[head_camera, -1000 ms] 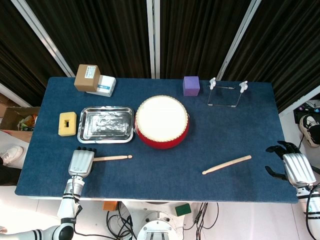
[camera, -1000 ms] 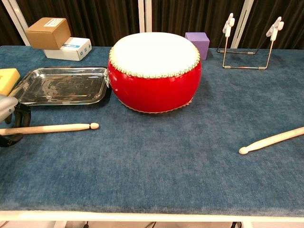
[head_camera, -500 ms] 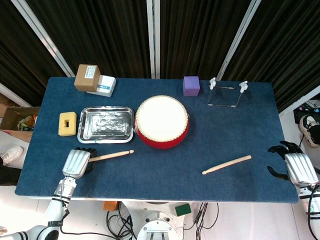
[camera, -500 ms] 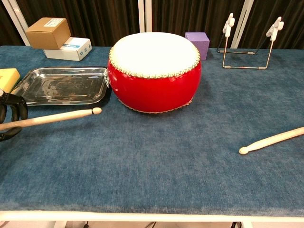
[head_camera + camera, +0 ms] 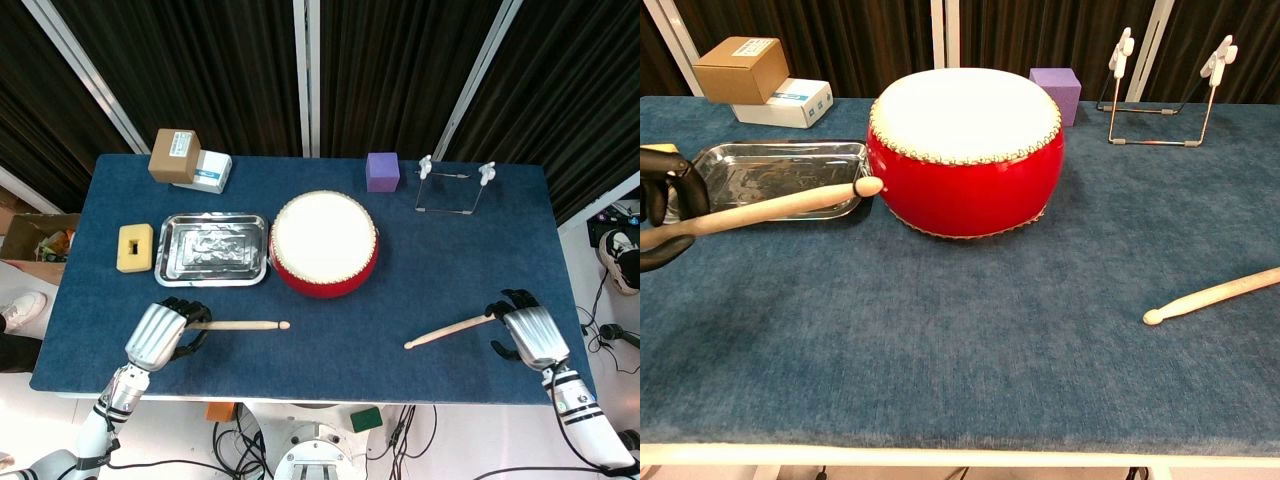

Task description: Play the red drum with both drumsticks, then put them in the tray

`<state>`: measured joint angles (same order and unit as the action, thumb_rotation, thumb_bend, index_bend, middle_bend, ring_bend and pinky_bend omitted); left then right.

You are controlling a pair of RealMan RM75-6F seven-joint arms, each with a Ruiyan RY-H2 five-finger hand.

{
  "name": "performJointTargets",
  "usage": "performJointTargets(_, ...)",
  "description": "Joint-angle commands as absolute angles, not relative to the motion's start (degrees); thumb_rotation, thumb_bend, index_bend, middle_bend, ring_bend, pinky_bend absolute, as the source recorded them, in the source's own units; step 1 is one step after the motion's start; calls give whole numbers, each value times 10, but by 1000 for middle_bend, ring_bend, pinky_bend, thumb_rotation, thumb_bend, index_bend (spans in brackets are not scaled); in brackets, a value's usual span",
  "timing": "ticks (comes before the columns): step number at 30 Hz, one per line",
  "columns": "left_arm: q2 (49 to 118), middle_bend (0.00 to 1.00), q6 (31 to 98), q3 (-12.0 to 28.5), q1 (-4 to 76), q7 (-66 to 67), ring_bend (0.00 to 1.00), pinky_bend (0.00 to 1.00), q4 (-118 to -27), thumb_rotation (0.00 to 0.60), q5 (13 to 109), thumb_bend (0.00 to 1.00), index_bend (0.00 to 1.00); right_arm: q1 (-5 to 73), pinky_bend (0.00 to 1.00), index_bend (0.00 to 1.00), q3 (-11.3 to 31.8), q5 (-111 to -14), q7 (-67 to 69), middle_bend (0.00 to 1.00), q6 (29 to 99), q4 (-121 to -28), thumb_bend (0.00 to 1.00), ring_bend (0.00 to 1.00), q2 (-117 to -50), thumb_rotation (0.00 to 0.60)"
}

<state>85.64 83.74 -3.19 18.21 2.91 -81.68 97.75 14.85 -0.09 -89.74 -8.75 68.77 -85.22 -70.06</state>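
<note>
The red drum with its white skin stands mid-table, and the steel tray lies just left of it. My left hand grips one drumstick by its butt. In the chest view this drumstick is raised off the cloth, its tip in front of the tray and close to the drum. The second drumstick lies flat on the table at the front right. My right hand sits at its butt end with fingers apart; the chest view shows only the stick.
A cardboard box on a white box stands at the back left. A yellow sponge lies left of the tray. A purple cube and a wire stand are behind the drum to the right.
My left hand has lifted its drumstick off the cloth, tip rising toward the drum. My right hand has moved left from the table's right edge to the second stick's butt end.
</note>
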Motion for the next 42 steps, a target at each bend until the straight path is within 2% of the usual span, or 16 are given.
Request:
performJointTargets(1, 856, 658, 830, -29, 189, 36, 572, 553, -827, 600, 981, 655, 687, 162, 235, 461, -1, -910, -132, 470, 685, -807, 203, 168, -746, 600)
performJointTargets(10, 857, 655, 818, -21, 190, 36, 572, 552, -834, 600, 970, 656, 684, 176, 238, 487, -4, -917, -147, 487, 680, -710, 201, 181, -812, 600)
performJointTargets(22, 856, 654, 812, -19, 187, 31, 572, 547, -832, 600, 962, 656, 684, 190, 243, 527, -9, -920, -115, 518, 675, -631, 243, 210, -848, 600)
performJointTargets(38, 850, 652, 802, -18, 185, 39, 572, 542, -839, 600, 956, 656, 684, 197, 248, 564, -16, -915, -86, 545, 671, -601, 331, 240, -862, 600)
performJointTargets(42, 850, 653, 801, -17, 185, 42, 571, 542, -840, 600, 955, 656, 683, 199, 256, 581, -19, -916, -83, 562, 670, -597, 379, 250, -864, 600)
